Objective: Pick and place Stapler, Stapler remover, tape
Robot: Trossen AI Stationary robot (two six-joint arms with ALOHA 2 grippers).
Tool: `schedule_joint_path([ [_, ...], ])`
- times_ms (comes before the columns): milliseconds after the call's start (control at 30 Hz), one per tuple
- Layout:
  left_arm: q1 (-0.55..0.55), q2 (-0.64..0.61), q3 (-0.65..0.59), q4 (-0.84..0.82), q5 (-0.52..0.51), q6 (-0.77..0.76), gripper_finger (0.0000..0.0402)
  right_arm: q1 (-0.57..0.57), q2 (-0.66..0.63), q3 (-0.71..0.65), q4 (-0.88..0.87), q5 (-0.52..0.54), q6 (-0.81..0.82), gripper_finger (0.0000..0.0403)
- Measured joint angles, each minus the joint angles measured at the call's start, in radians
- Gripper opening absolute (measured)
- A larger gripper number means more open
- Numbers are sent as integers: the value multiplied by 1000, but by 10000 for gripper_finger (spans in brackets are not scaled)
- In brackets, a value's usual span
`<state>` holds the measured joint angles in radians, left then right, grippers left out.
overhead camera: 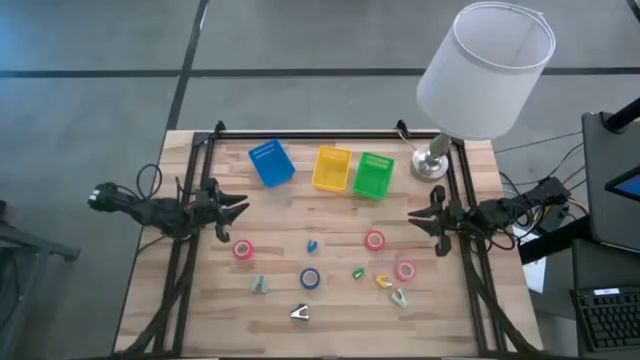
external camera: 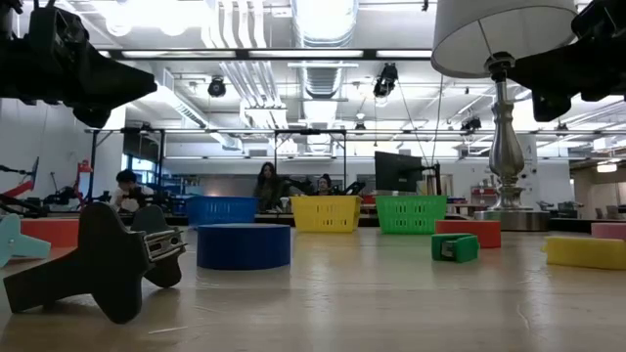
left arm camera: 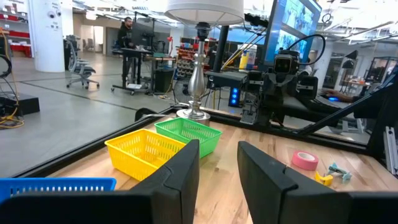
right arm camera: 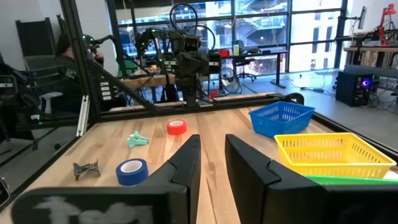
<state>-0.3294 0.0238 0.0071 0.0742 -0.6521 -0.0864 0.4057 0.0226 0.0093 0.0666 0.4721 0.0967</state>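
Left gripper hovers at the table's left edge, arm level, fingers parted and empty. Right gripper mirrors it at the right edge, likewise released. Three pink tape rolls lie on the boards between the arms, well short of the blue bin, yellow bin and green bin.

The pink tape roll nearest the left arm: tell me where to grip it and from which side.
The pink tape roll lies flat, hole up, with bare wood around it. Best to come straight down with the left gripper, now open beside it, and pinch across the outer rim, or put one finger in the centre hole and one outside.
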Motion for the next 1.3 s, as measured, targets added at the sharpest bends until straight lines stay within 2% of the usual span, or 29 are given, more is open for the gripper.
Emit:
schedule_joint_path([
  [533,0,0,0,0,0,0,113,0,0,0,0,0,0,91],
  [1033,0,0,0,0,0,0,113,-1,0,0,0,0,0,68],
  [1300,0,0,0,0,0,0,113,-1,0,0,0,0,0,78],
])
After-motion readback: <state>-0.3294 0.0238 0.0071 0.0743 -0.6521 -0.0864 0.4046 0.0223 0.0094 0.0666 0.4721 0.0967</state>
